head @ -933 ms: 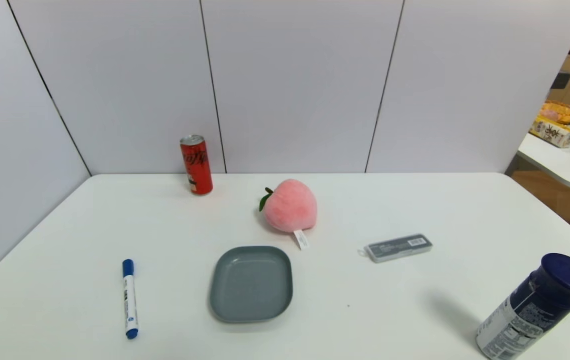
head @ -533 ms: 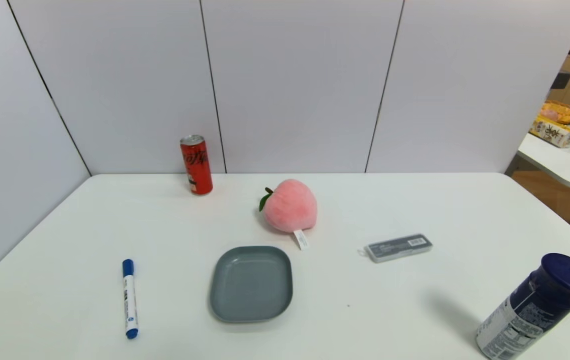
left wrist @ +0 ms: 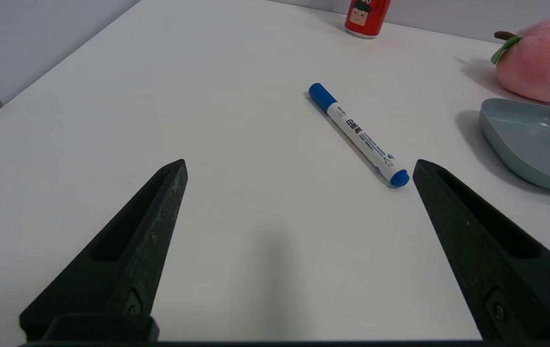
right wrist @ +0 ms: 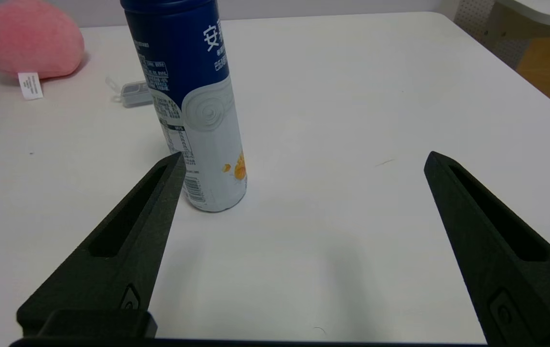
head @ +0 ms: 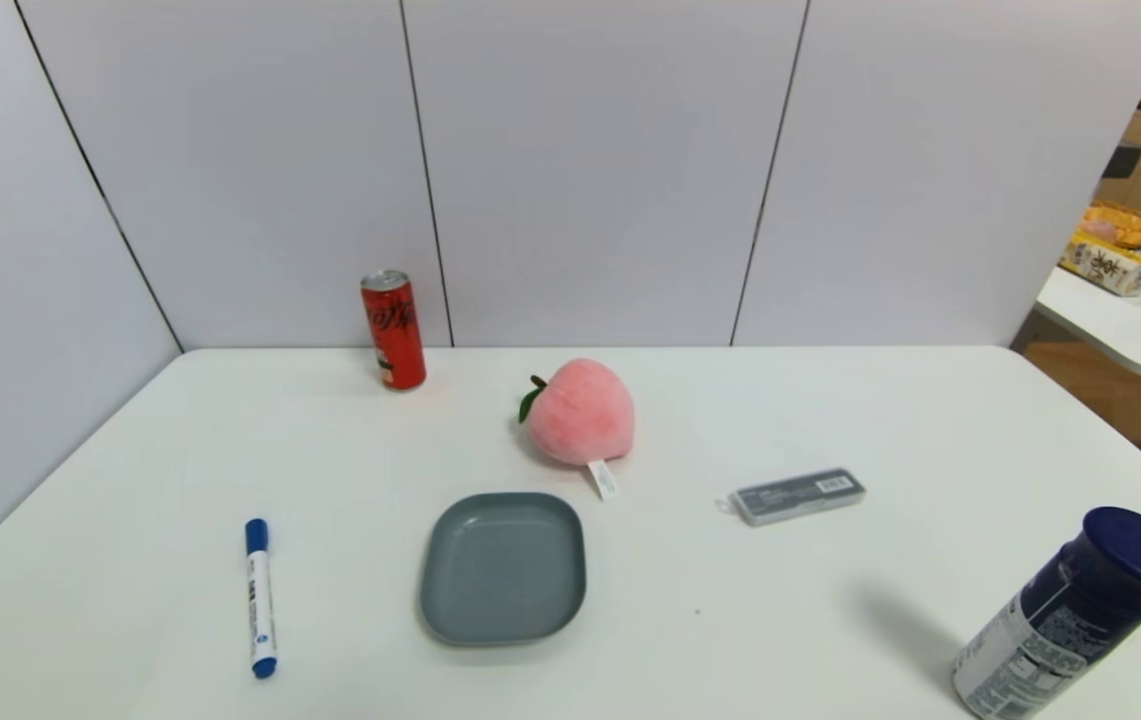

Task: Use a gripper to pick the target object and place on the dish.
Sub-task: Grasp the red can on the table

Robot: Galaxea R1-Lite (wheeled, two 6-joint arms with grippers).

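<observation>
The target object, a slim red soda can point(head: 393, 329), stands upright at the back left of the white table, against the wall; its base also shows in the left wrist view point(left wrist: 367, 18). The grey-blue square dish point(head: 503, 567) lies empty near the front middle, and its edge appears in the left wrist view point(left wrist: 535, 144). Neither arm shows in the head view. My left gripper point(left wrist: 299, 166) hangs open over bare table near the front left, holding nothing. My right gripper point(right wrist: 303, 159) is open too, low over the front right.
A blue-capped marker point(head: 260, 597) lies left of the dish. A pink plush peach point(head: 578, 412) sits behind the dish. A small grey case point(head: 796, 496) lies to the right. A dark blue canister point(head: 1070, 615) stands at the front right, close to my right gripper.
</observation>
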